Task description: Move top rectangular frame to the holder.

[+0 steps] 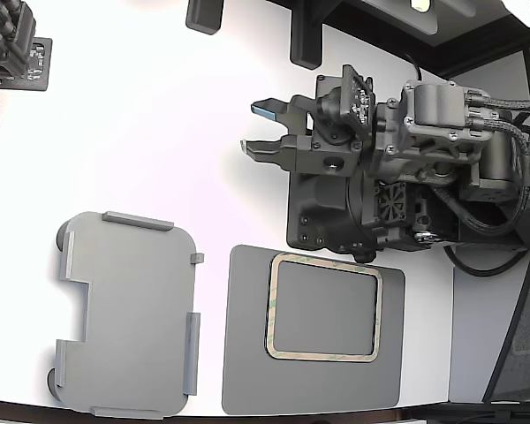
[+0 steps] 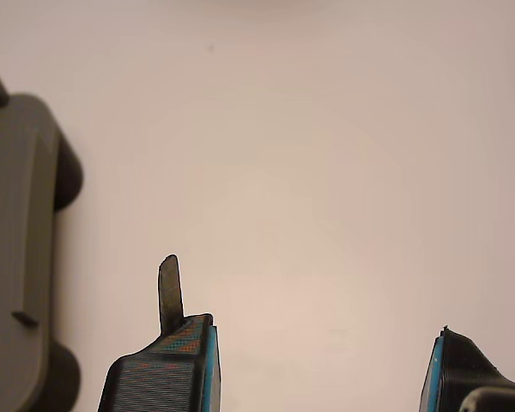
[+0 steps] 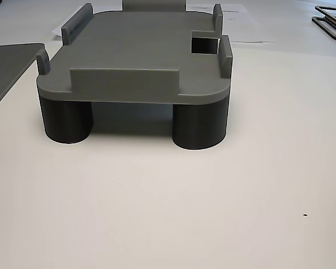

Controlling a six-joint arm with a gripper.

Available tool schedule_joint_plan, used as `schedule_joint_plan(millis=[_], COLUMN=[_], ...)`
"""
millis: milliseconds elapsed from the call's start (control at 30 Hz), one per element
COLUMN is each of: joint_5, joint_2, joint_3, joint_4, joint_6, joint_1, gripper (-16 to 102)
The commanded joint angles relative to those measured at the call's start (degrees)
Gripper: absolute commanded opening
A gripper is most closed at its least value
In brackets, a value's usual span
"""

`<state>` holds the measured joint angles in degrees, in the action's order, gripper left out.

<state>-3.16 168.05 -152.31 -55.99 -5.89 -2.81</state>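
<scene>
The top rectangular frame (image 1: 322,356), a thin tan ring with greenish marks, lies flat on a dark grey mat (image 1: 247,353) at the bottom centre of the exterior view. The holder (image 1: 128,309), a light grey tray with edge tabs and a side notch, stands to the frame's left in that view on dark round feet; it also shows as holder (image 3: 140,56) and holder (image 2: 17,257). My gripper (image 1: 256,128) hovers over bare table, beyond the mat and apart from the frame. It points toward the exterior view's left. In the wrist view the gripper (image 2: 318,369) is open with nothing between its fingers.
A second arm (image 1: 9,44) sits at the exterior view's top left. Black fixtures (image 1: 305,35) stand at the far edge. The white table ends near the exterior view's right, past the mat. A corner of the mat (image 3: 5,61) lies beside the holder.
</scene>
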Motion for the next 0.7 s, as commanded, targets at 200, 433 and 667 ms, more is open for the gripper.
schedule_joint_plan(millis=[200, 433, 667], joint_5=[-4.13, -3.87, 1.93], joint_2=[1.32, 1.23, 1.14], joint_3=[-0.97, -0.97, -0.97], joint_4=[13.27, 16.08, 19.51], joint_6=[-6.33, -0.44, 11.25], joint_1=[-1.14, -1.14, -1.23], gripper=[99, 99, 96])
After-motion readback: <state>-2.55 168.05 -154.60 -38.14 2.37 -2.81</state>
